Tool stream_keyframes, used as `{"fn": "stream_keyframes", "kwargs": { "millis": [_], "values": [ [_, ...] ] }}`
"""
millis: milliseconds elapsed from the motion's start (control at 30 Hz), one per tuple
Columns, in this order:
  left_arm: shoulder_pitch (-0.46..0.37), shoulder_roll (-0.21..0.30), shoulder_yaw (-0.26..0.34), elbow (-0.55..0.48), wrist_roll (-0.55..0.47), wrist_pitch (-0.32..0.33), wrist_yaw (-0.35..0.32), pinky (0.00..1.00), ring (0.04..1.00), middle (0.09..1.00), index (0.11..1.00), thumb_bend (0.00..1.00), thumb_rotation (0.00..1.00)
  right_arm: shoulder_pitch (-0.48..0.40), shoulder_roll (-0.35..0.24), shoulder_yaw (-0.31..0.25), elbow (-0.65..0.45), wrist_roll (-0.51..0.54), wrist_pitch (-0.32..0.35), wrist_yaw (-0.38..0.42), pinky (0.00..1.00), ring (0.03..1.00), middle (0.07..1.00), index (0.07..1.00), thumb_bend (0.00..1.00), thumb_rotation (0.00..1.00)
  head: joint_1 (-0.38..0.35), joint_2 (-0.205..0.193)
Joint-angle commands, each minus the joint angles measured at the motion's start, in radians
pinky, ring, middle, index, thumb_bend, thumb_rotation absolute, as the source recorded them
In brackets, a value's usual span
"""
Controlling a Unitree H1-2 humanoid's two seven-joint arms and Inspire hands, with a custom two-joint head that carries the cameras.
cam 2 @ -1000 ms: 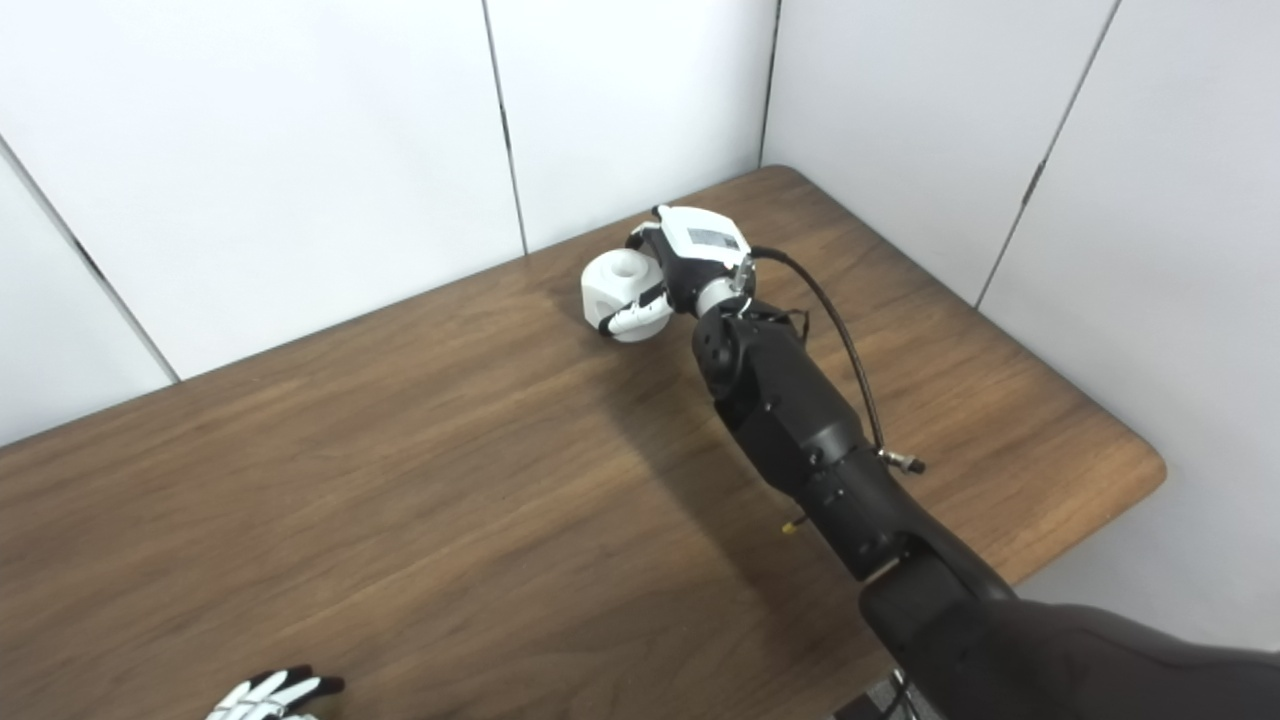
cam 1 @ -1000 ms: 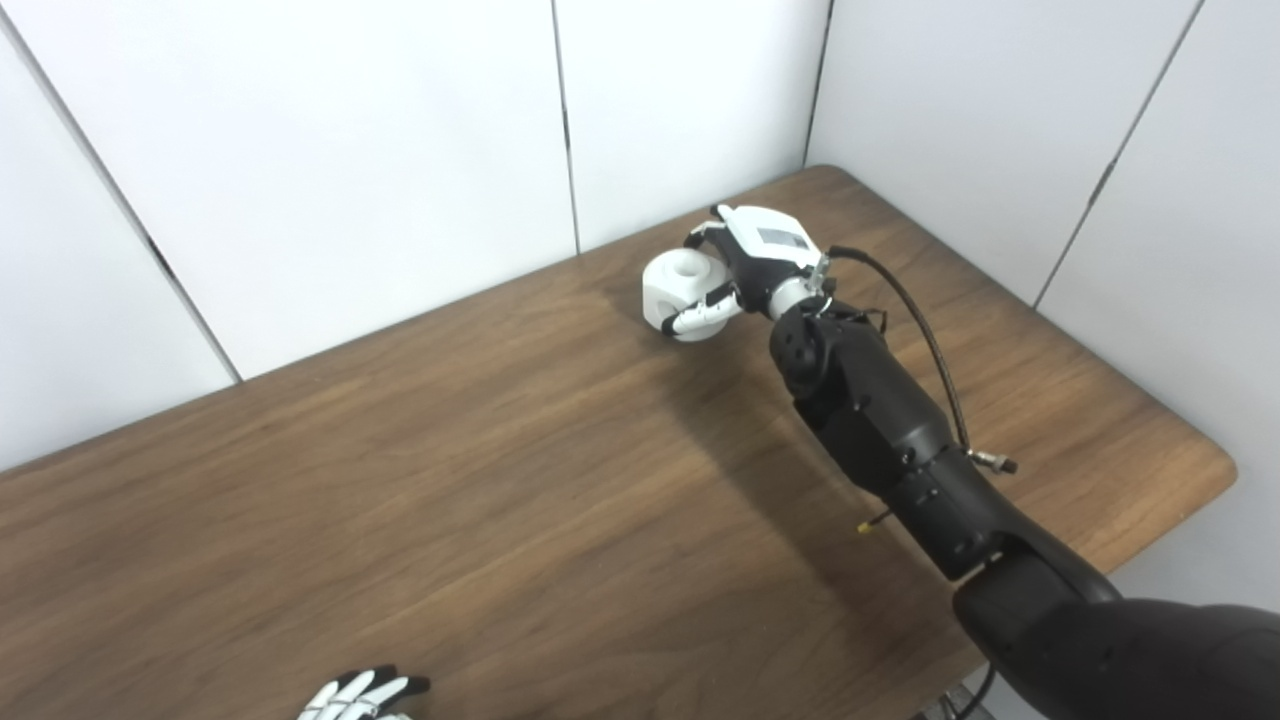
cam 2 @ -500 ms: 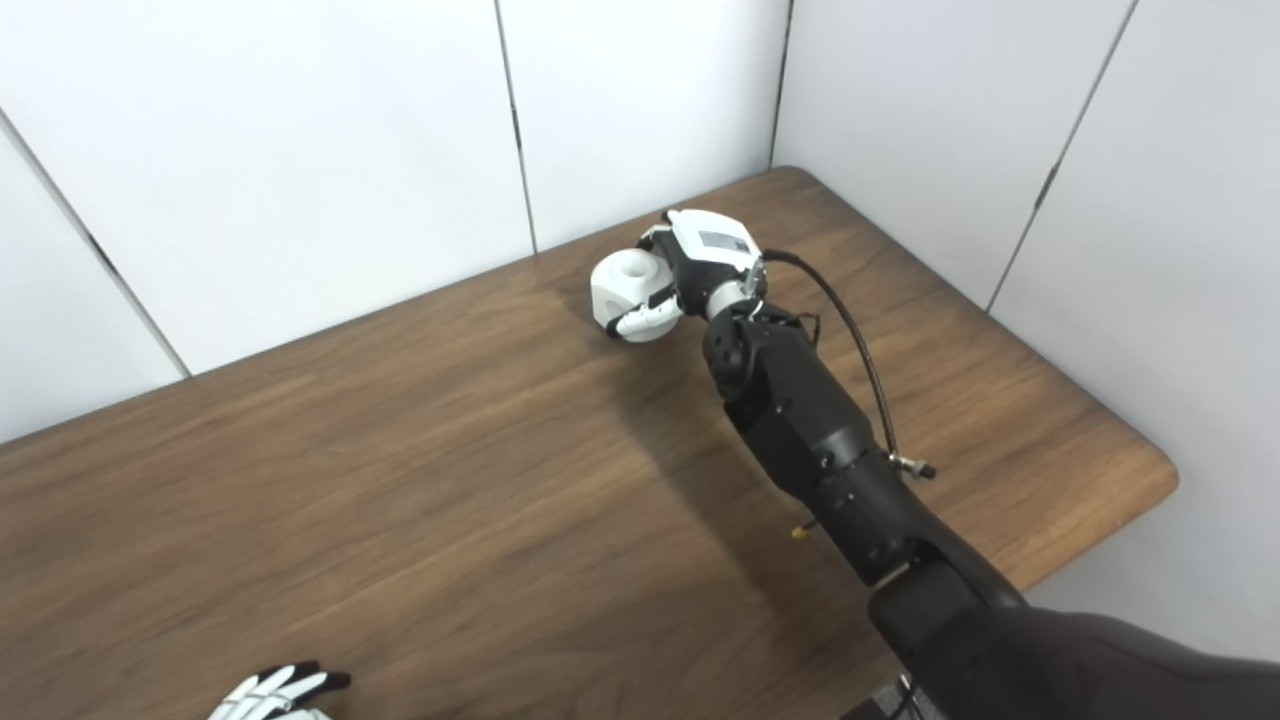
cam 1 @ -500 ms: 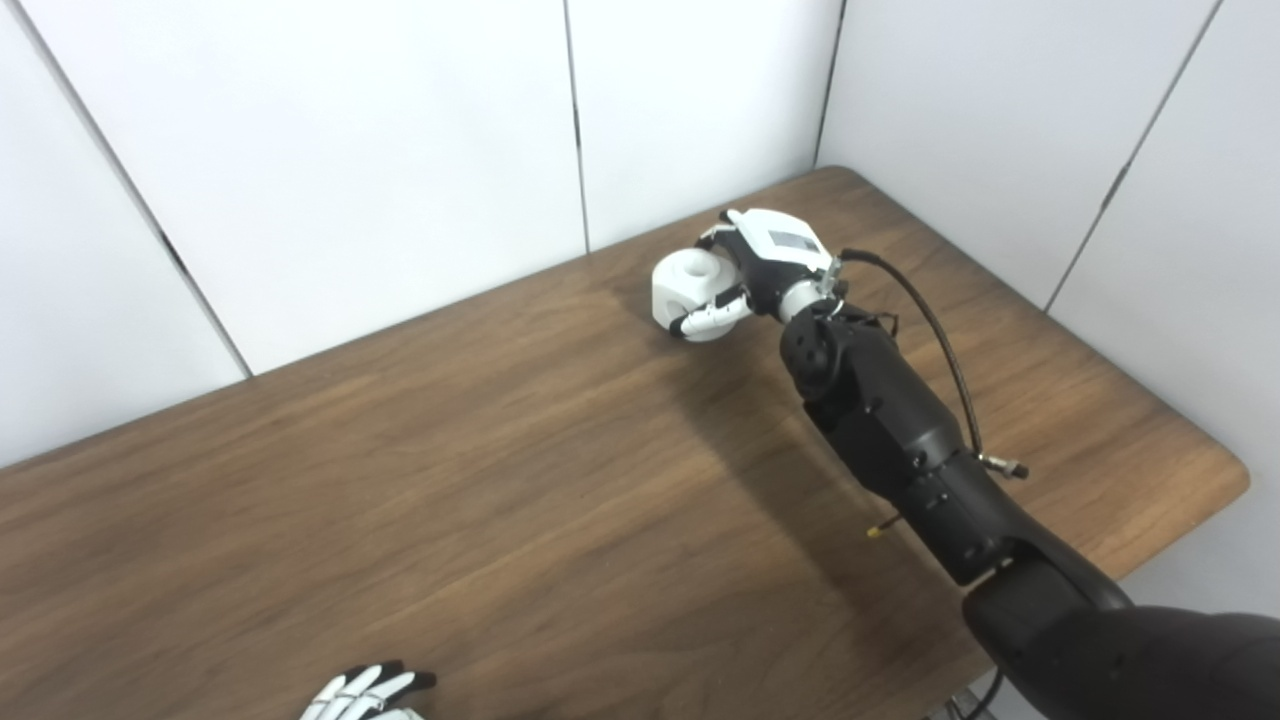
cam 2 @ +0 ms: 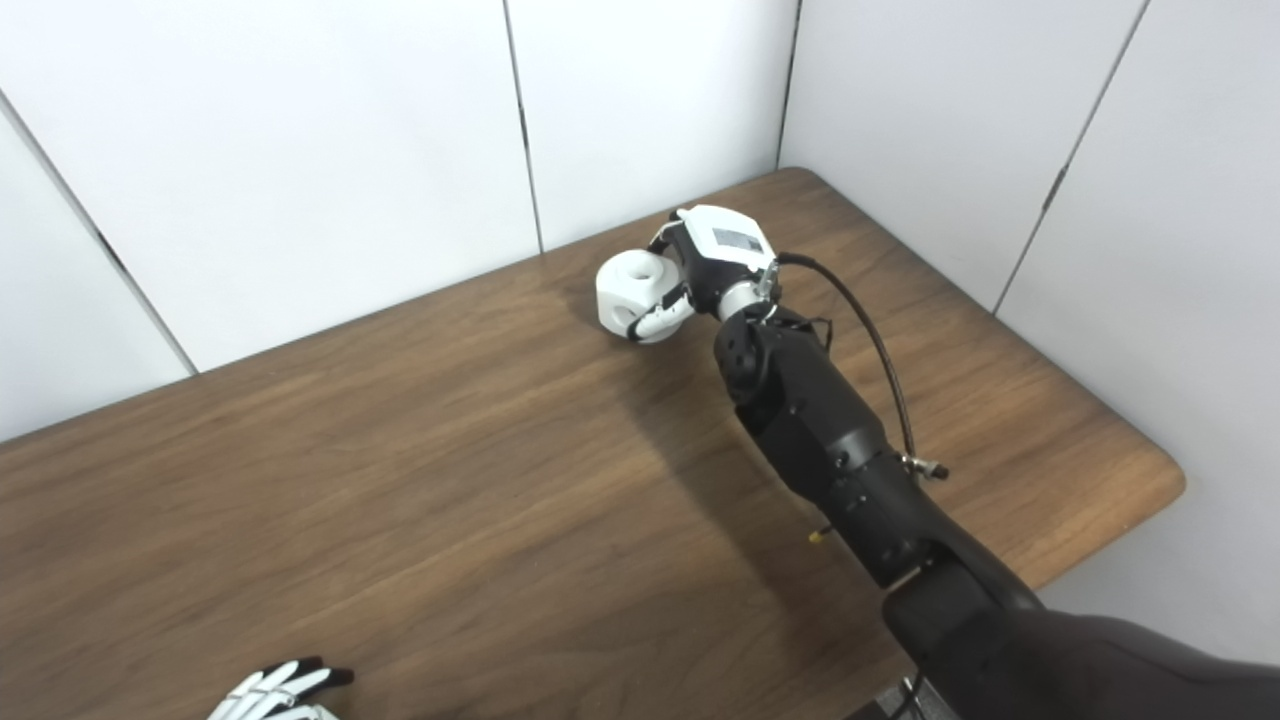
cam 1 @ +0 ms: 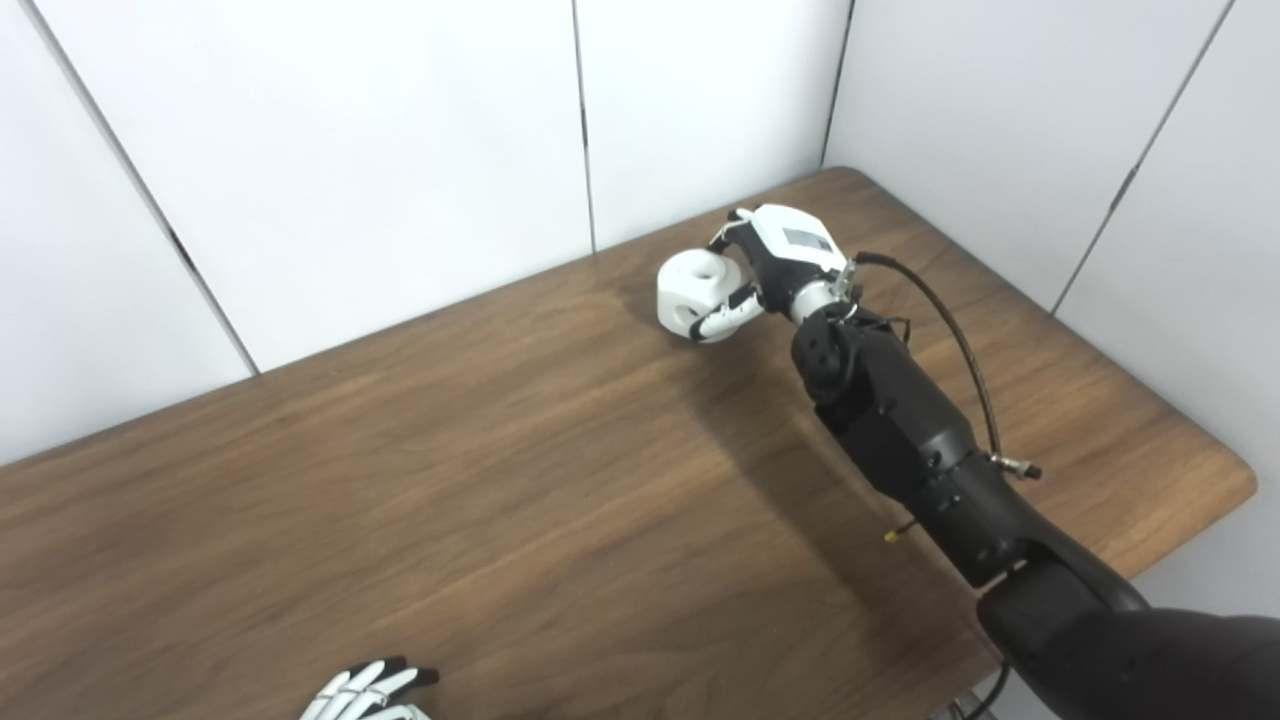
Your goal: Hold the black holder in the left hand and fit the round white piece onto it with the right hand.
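Note:
The round white piece [cam 1: 688, 287], a chunky white knob with a hole in its top, is at the far side of the wooden table [cam 1: 500, 480]. My right hand [cam 1: 778, 262] is shut on it, fingers wrapped round its right side and a thumb across its front. I cannot tell whether the piece rests on the wood or hangs just above it. Only the fingertips of my left hand [cam 1: 368, 692] show at the bottom edge, close together, and whatever they may hold is out of view. No black holder is in either view.
White wall panels [cam 1: 400, 150] stand right behind the table's far edge and along its right side. The rounded right corner of the table [cam 2: 1150, 480] lies close to my right forearm [cam 2: 820, 440], which carries a black cable.
The whole picture has drifted a little to the right, so the camera moved. My right hand has eased back to the right on the white piece, baring the hole in its side. The left fingertips have not moved.

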Motion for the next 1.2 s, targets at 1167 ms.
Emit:
{"fn": "stream_keyframes", "kwargs": {
  "millis": [1167],
  "values": [
    [0.041, -0.091, -0.096, -0.066, 0.179, 0.201, -0.183, 0.87, 0.884, 0.828, 0.488, 0.52, 0.05, 0.156, -0.117, 0.024, -0.421, 0.088, -0.086, 0.111, 0.87, 0.942, 0.855, 0.488, 0.52, 0.14, 0.430, 0.104]
  ]
}}
